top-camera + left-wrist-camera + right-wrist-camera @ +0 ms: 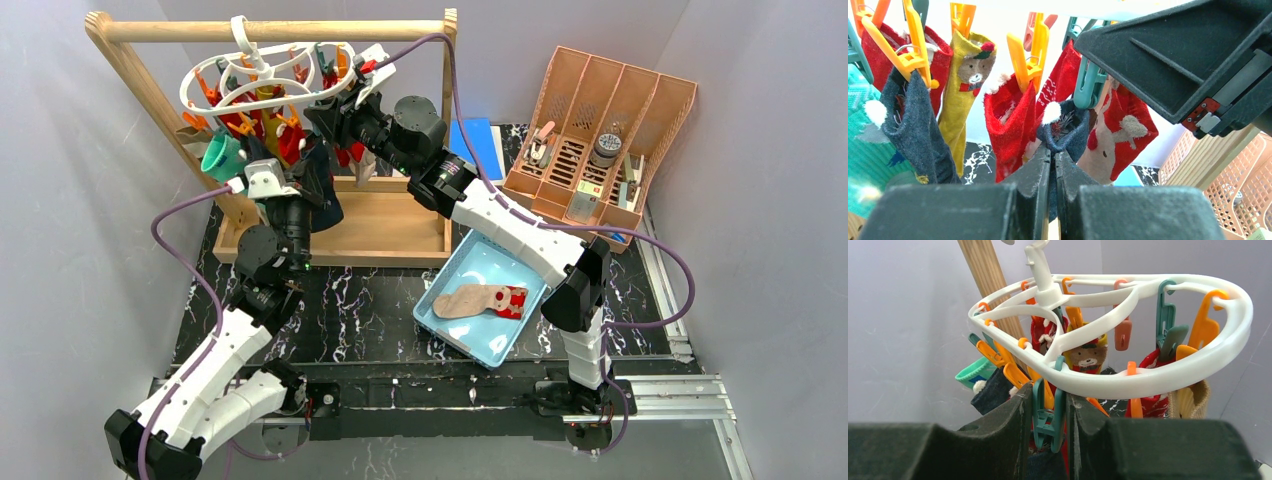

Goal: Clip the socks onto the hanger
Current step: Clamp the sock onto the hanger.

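Note:
The white ring hanger (268, 78) hangs from the wooden rail with several socks clipped under it: red, mustard, navy and teal. My left gripper (1053, 156) is shut on a navy sock (1064, 131) and holds its cuff up just under a teal clip (1088, 82). My right gripper (1048, 401) is shut on that teal clip (1049, 416), one finger on each handle, just under the hanger's rim (1128, 381). The navy sock (1045, 466) shows right below the clip. In the top view both grippers meet under the ring's near right side (325, 140). A beige and red sock (482, 300) lies in the blue tray (447, 268).
The light wooden rail frame (270, 30) and its base board (390, 228) stand at the back left. A peach slotted organiser (600, 130) with small items stands at the back right. The right gripper's body (1188, 60) fills the upper right of the left wrist view.

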You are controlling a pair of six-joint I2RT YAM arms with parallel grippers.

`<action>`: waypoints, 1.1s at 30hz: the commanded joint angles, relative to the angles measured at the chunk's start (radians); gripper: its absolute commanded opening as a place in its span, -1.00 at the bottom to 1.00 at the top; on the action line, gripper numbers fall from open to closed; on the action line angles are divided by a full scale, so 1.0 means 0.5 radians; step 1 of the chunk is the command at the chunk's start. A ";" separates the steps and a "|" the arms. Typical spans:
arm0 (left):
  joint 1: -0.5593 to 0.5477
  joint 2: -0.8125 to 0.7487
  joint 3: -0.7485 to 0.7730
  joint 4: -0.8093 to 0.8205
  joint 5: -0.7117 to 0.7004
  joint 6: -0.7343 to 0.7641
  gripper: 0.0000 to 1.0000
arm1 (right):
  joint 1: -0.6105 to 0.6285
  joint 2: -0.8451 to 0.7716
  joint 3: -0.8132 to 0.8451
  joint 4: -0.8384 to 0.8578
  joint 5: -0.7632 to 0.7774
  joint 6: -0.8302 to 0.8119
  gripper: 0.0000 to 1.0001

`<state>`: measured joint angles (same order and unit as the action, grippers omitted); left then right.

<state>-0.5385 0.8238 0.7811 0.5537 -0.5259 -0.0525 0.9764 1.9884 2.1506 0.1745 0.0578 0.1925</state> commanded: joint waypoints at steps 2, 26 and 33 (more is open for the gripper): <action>0.012 -0.043 0.082 0.110 -0.028 -0.004 -1.00 | 0.002 -0.047 0.078 -0.008 0.049 0.017 -0.97; 0.012 -0.003 0.071 0.210 0.095 -0.081 -1.00 | 0.007 -0.032 0.093 -0.027 0.060 0.070 -0.97; 0.012 0.009 0.097 0.236 0.101 -0.069 -1.00 | 0.015 -0.025 0.088 -0.039 0.052 0.080 -0.97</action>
<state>-0.5385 0.8307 0.7826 0.6121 -0.4778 -0.0799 0.9775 1.9884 2.1509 0.1574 0.0757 0.2199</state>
